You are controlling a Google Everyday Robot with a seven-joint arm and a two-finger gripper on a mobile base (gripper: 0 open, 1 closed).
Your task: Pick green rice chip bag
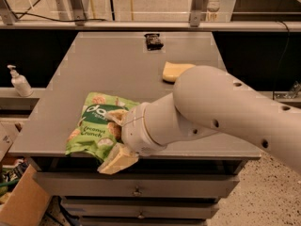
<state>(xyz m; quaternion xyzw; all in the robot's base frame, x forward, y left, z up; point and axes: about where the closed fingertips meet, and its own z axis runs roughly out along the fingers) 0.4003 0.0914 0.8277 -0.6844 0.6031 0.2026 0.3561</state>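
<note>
One hand (117,138) at one green rice chip bag (90,127); one sponge (174,71) apart.

Bag (91,126) edge — behind end effector (116,138)

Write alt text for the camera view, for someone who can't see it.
A white robot arm reaches over a grey table, its gripper at the right edge of the green rice chip bag lying near the front edge. A yellow sponge and a small dark object sit farther back; a pump bottle stands off to the left.
</note>
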